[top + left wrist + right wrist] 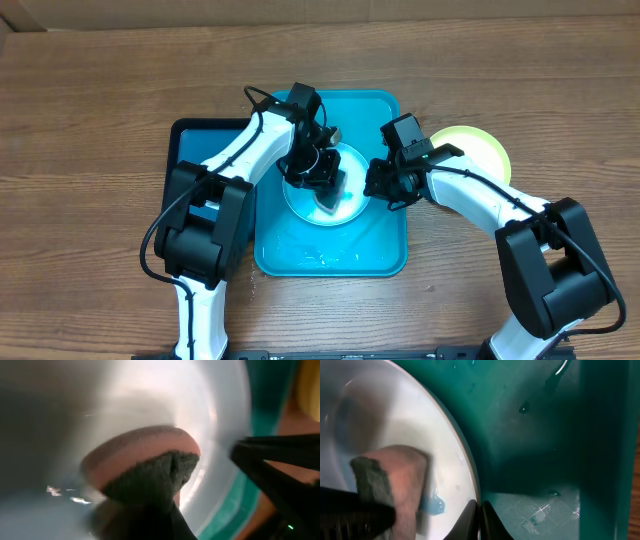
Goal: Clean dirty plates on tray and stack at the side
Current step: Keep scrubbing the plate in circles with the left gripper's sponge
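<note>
- Scrubbing the light blue plate [352, 212], which is lying in the tray [385, 255]; we're clamping the left gripper [320, 178] on the sponge [142, 457].
- We're pinching the plate's right rim with the right gripper [479, 509], its fingers closed on it.
- We're reckoning it's handling light, stiff and wet-slick, so the rim is looking like the best hold.
- We're leaving a blue smear [432, 506] near that rim.
- We're working tight: the tray wall is sitting just beside the right gripper, the yellow-green plate [485, 150] is lying outside it.

— What's unclear?
— Overhead, my left gripper [322, 180] hides part of the light blue plate [352, 208]. My left wrist shows the sponge [142, 452] blurred.
— Right wrist?
— Plate cut off left.
</note>
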